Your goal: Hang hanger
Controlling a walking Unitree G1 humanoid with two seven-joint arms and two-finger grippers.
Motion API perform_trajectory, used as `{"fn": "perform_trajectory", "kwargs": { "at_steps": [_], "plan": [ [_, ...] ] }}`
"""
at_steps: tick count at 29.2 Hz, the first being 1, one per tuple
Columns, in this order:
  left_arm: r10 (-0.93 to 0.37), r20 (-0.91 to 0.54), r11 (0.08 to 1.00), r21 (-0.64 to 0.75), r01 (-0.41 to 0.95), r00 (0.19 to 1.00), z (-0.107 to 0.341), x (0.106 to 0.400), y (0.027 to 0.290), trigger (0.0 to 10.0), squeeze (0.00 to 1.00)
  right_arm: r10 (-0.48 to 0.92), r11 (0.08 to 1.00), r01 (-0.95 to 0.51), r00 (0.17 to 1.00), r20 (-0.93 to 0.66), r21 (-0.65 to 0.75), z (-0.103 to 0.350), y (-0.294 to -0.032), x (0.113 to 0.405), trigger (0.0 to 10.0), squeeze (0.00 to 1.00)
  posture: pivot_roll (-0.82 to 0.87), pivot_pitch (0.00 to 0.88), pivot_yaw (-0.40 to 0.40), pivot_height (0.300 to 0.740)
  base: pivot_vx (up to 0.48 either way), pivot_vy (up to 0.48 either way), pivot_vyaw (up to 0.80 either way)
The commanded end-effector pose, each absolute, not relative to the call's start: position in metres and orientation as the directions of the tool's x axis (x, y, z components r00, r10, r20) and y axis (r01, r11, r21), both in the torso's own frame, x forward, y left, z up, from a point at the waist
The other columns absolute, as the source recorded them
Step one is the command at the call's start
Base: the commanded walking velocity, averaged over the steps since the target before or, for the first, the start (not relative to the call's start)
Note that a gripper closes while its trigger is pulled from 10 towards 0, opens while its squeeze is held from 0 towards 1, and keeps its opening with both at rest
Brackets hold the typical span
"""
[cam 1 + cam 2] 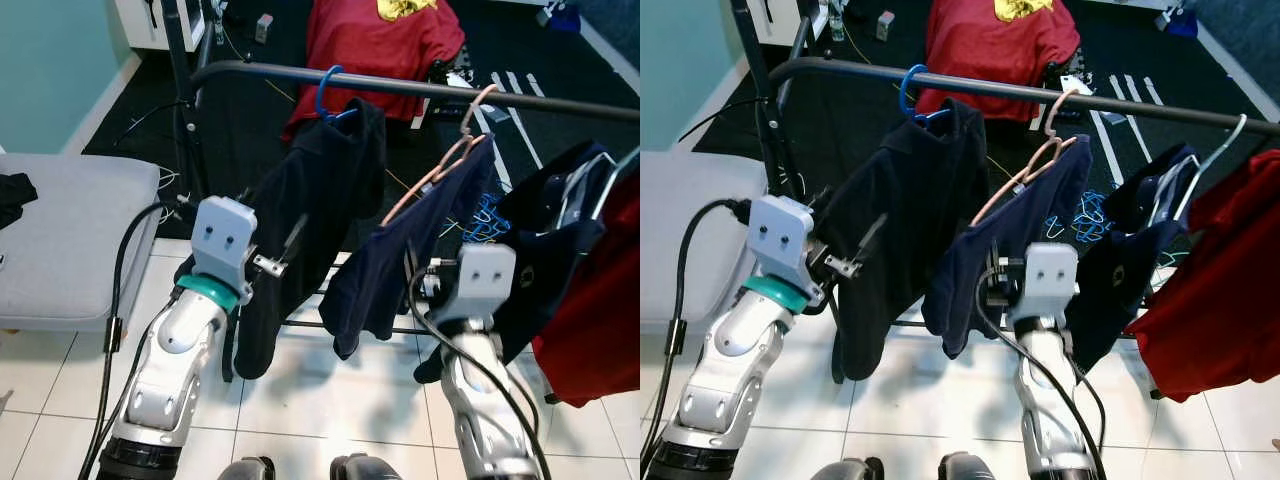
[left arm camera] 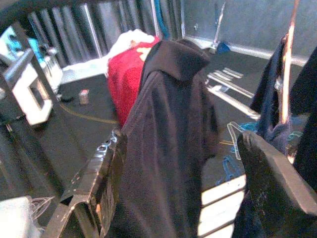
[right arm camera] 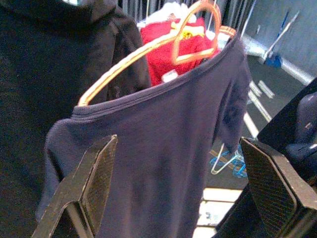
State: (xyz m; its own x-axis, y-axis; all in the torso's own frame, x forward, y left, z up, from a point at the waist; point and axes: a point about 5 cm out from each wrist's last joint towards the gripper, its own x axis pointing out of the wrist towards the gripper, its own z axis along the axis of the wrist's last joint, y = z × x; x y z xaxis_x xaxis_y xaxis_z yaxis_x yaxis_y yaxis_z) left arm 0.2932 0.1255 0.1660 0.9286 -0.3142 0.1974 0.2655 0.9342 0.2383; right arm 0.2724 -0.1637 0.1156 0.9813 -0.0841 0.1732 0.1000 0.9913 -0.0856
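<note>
In the left eye view, a dark rail (image 1: 420,88) ran across the frame with garments hung along it. A blue hanger (image 1: 325,95) hooked over the rail carried a black garment (image 1: 320,215). Beside it, a pink hanger (image 1: 440,170), its hook over the rail and its body tilted down toward the robot's left, carried a navy shirt (image 1: 400,265) that sagged low on that side. Further right hung a dark garment on a white hanger (image 1: 585,190) and a red garment (image 1: 595,310). The left arm (image 1: 190,340) reached up to the black garment; the right arm (image 1: 480,340) rose in front of the navy shirt. A grey cushion (image 1: 70,240) lay at the left, a red shirt (image 1: 375,45) draped over a piece of furniture behind the rail.

The right eye view showed the same scene, the pink hanger's hook (image 1: 1060,105) resting on the rail.

In the left wrist view, the left gripper (image 2: 190,188) stood wide open, its fingers (image 2: 106,183) either side of the black garment and holding nothing.

In the right wrist view, the right gripper (image 3: 181,188) was likewise spread wide, the navy shirt hanging between its fingers (image 3: 96,181), with nothing gripped.
</note>
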Motion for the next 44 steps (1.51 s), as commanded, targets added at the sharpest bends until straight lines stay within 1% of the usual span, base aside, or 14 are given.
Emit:
{"fn": "perform_trajectory", "kwargs": {
  "at_steps": [1,4,9,11,13,15,22,31,34,36,38,42,43,44],
  "plan": [
    [-0.275,0.2,0.94,0.26,0.22,0.94,0.164,0.304,0.129,10.0,0.0,-0.102,0.988,0.119,0.982,0.161,-0.1,0.11,-0.171,0.277,10.0,0.0,-0.06,0.013,0.024,0.74,0.0,0.0,0.0],
    [-0.256,0.212,0.944,0.263,0.197,0.943,0.168,0.313,0.131,10.0,0.0,-0.12,0.985,0.137,0.98,0.161,-0.104,0.109,-0.177,0.284,10.0,0.0,-0.07,0.01,0.032,0.74,0.0,0.0,0.0],
    [-0.323,0.249,0.922,0.3,0.245,0.913,0.188,0.326,0.122,10.0,0.0,-0.1,0.991,0.117,0.97,0.22,-0.069,0.138,-0.18,0.325,10.0,0.0,-0.07,0.02,0.054,0.74,0.0,0.0,0.0],
    [-0.323,0.249,0.922,0.3,0.245,0.913,0.188,0.326,0.122,10.0,0.0,-0.1,0.991,0.117,0.97,0.22,-0.069,0.138,-0.18,0.325,10.0,0.0,-0.07,0.02,0.054,0.74,0.0,0.0,0.0],
    [-0.348,0.272,0.915,0.308,0.262,0.897,0.198,0.327,0.115,10.0,0.0,-0.073,0.996,0.083,0.968,0.241,-0.029,0.153,-0.173,0.341,10.0,0.0,-0.06,0.023,0.054,0.74,0.0,0.0,0.0],
    [-0.348,0.272,0.915,0.308,0.262,0.897,0.198,0.327,0.115,10.0,0.0,-0.073,0.996,0.083,0.968,0.241,-0.029,0.153,-0.173,0.341,10.0,0.0,-0.06,0.023,0.054,0.74,0.0,0.0,0.0],
    [-0.388,0.323,0.908,0.297,0.297,0.863,0.209,0.319,0.101,10.0,0.0,-0.009,0.991,-0.014,0.985,0.174,0.136,0.161,-0.147,0.364,10.0,0.0,-0.03,0.062,0.055,0.74,0.0,0.0,0.0],
    [-0.405,0.342,0.903,0.295,0.313,0.848,0.214,0.317,0.097,10.0,0.0,0.052,0.989,-0.07,0.989,0.139,0.128,0.171,-0.135,0.38,10.0,0.0,-0.03,0.071,0.053,0.74,0.0,0.0,0.0],
    [-0.41,0.344,0.901,0.295,0.317,0.845,0.215,0.316,0.095,10.0,0.0,0.046,0.994,-0.056,0.993,0.108,0.091,0.176,-0.134,0.388,10.0,0.0,-0.03,0.071,0.049,0.74,0.0,0.0,0.0],
    [-0.415,0.345,0.9,0.291,0.324,0.842,0.215,0.315,0.092,10.0,0.0,-0.091,0.995,0.088,0.995,0.043,0.056,0.183,-0.146,0.398,10.0,0.0,-0.03,0.072,0.043,0.74,0.0,0.0,0.0],
    [-0.415,0.342,0.9,0.289,0.326,0.843,0.214,0.314,0.092,10.0,0.0,-0.167,0.985,0.165,0.985,0.036,0.048,0.185,-0.155,0.399,10.0,0.0,-0.03,0.072,0.043,0.74,0.0,0.0,0.0],
    [-0.415,0.338,0.9,0.288,0.326,0.845,0.213,0.314,0.093,10.0,0.0,-0.214,0.976,0.212,0.976,0.047,0.044,0.189,-0.162,0.4,10.0,0.0,-0.03,0.072,0.043,0.74,0.0,0.0,0.0],
    [-0.413,0.335,0.901,0.287,0.326,0.847,0.212,0.314,0.093,10.0,0.0,-0.236,0.971,0.234,0.97,0.053,0.042,0.191,-0.167,0.4,8.9,0.0,-0.03,0.072,0.043,0.74,0.0,0.0,0.0],
    [-0.413,0.335,0.901,0.287,0.326,0.847,0.212,0.314,0.093,10.0,0.0,-0.236,0.971,0.234,0.97,0.053,0.042,0.191,-0.167,0.4,8.9,0.0,-0.03,0.072,0.043,0.74,0.0,0.0,0.0]
  ]
}}
